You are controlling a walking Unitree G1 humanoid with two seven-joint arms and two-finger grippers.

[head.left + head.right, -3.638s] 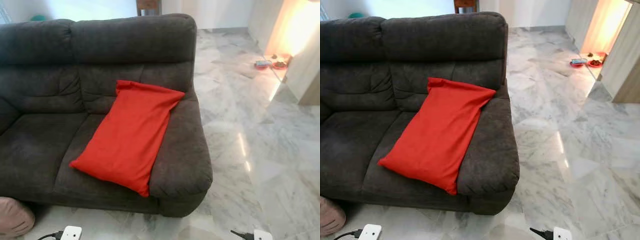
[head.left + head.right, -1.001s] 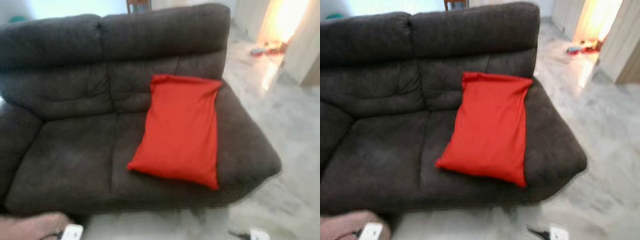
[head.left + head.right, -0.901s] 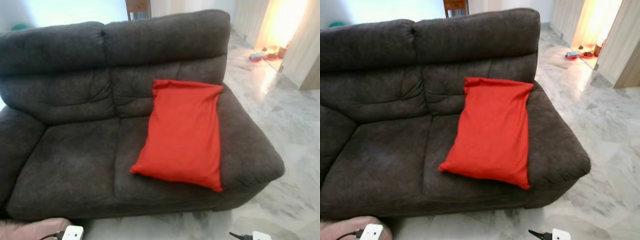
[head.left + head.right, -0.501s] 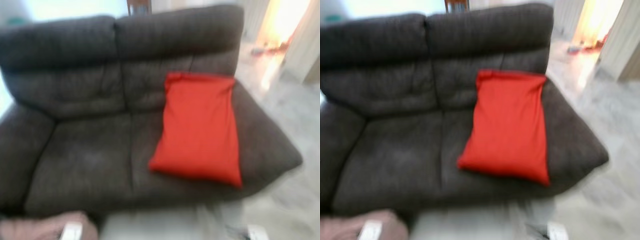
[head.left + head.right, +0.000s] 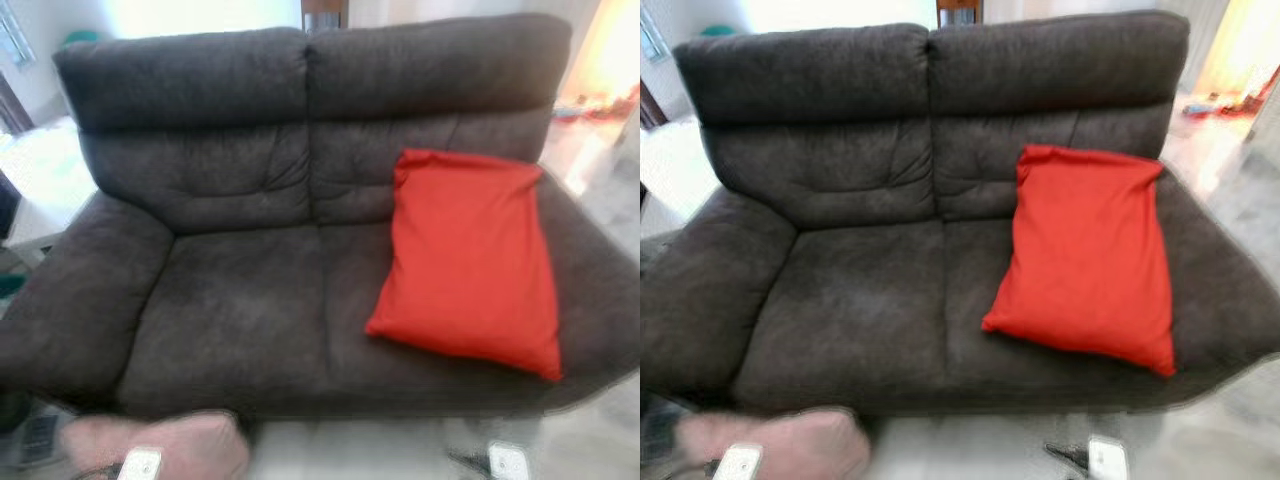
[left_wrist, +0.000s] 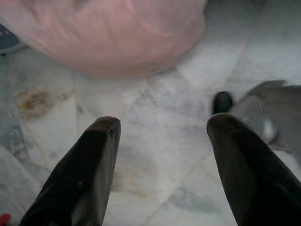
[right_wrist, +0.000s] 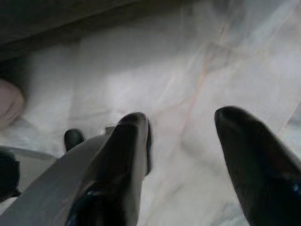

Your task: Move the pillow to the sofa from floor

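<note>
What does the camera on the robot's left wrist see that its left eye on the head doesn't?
The left wrist view alone shows the left gripper with its jaws apart above the marble floor. The left eye view alone shows the dark sofa with a red pillow leaning at its right end. Both share the pink pillow lying on the floor in front of the sofa.

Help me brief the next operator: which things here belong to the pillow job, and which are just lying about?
Job: soft pink pillow on the floor; dark grey fabric sofa; open left pincer.
Lying about: red rectangular cushion on the sofa's seat; marble floor.
</note>
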